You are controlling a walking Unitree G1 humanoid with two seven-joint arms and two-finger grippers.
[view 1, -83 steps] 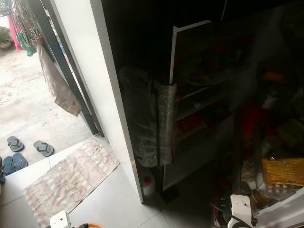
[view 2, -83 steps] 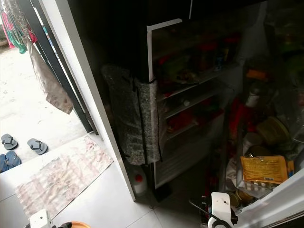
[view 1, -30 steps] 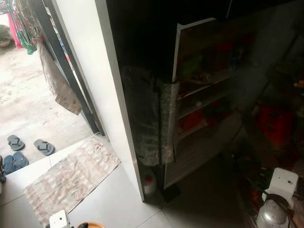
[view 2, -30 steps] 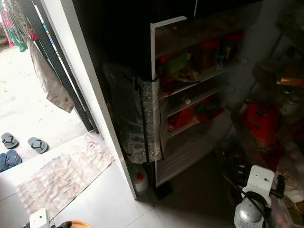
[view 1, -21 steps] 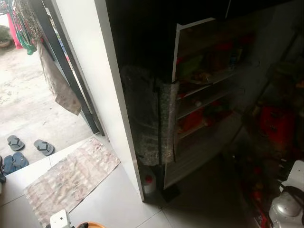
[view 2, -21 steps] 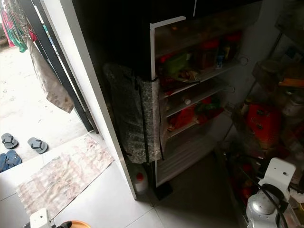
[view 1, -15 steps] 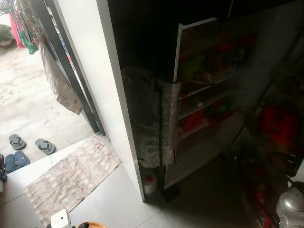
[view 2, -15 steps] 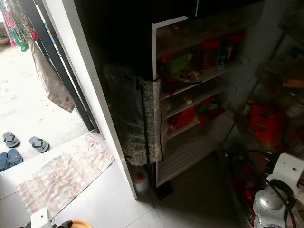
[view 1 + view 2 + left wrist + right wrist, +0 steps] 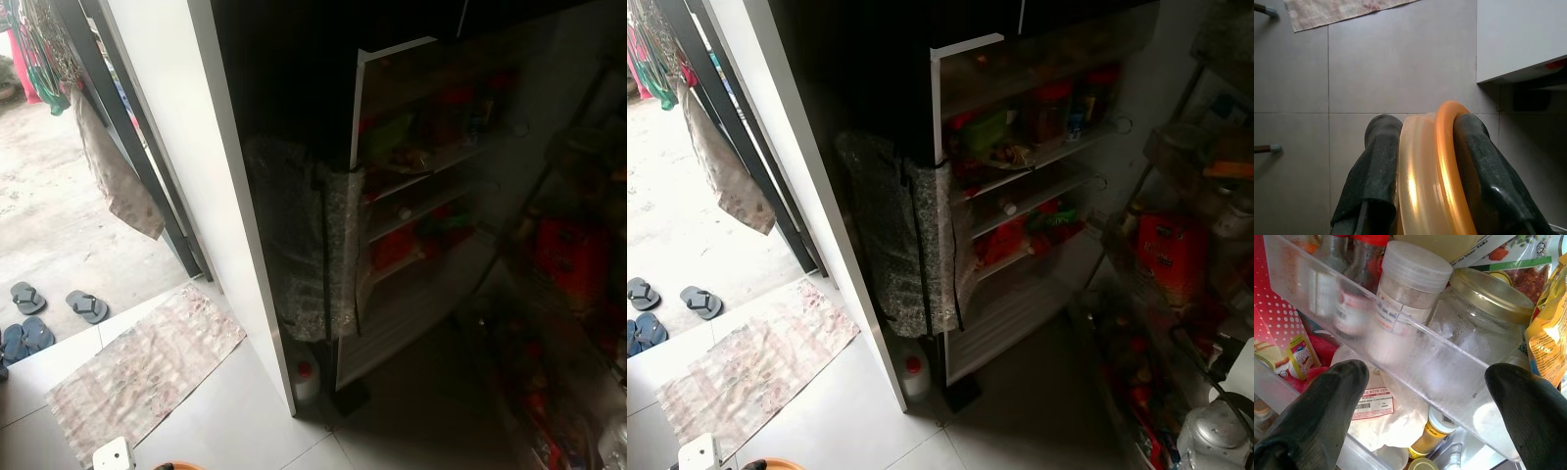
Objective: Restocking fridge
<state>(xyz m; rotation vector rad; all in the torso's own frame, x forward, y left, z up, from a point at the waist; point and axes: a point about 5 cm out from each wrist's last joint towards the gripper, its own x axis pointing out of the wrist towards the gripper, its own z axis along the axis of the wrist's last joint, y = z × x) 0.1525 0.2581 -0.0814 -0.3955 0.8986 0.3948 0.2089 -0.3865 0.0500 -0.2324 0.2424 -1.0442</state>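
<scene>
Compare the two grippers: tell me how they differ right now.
The left gripper is shut on a clear round tub with an orange lid; the right gripper is open and holds nothing. The left gripper hangs over the tiled floor; the right gripper faces a clear door shelf with a glass jar and a lidded container. Both have black fingers.

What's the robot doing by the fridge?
It's standing at the open fridge, whose shelves are full of food. Its left gripper hangs low over the tiled floor, shut on a clear round tub with an orange lid. Its right gripper is open and close to a clear door shelf holding a glass jar and a white-lidded tub. Nothing from the left gripper has gone in yet.
</scene>
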